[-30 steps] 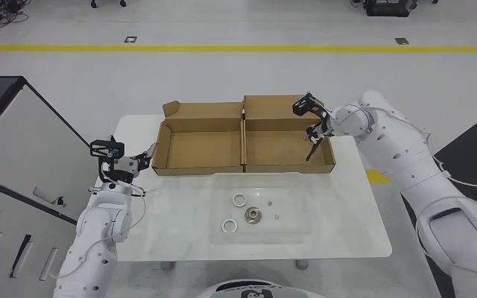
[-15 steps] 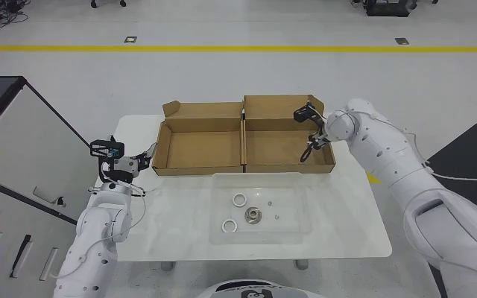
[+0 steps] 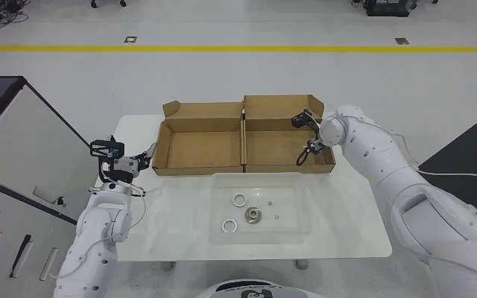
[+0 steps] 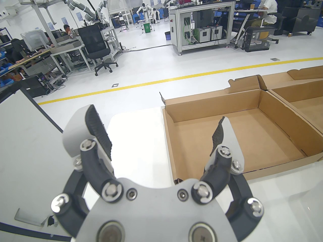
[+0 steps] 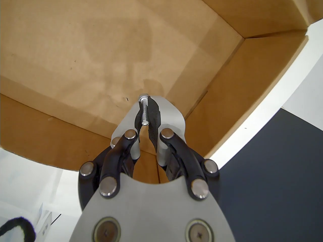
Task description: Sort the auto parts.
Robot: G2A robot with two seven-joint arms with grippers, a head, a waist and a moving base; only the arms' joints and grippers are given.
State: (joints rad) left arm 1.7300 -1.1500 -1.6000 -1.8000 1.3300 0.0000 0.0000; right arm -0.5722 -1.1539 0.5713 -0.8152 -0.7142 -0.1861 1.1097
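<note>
At the left edge of the white worktop (image 3: 350, 216) the left claw (image 4: 156, 115) hangs released. Its jaws are spread wide with nothing between them, just outside the left wall of the left brown cardboard box (image 3: 201, 149). Towards the front edge sits a clear plastic tray (image 3: 294, 231) holding two white rings (image 3: 239, 199), a grey metal hub (image 3: 254, 215) and a few small fasteners (image 3: 276, 217). The right brown cardboard box (image 3: 272, 145) stands wall to wall with the first. The right claw (image 5: 146, 101) is inside it, at its front right corner, clenched on a small silver threaded bolt (image 5: 144, 112).

The bolt's long axis runs along the fingers, with the head outermost and aimed at the box floor close beneath. I cannot tell whether it touches. The drop looks to need little more than a parting of the jaws, and the right arm is the one placed for it.

The right wrist view gives the thread and head plainly. In the top view the bolt is too small to tell, but that view gives the claw's place within the box.
</note>
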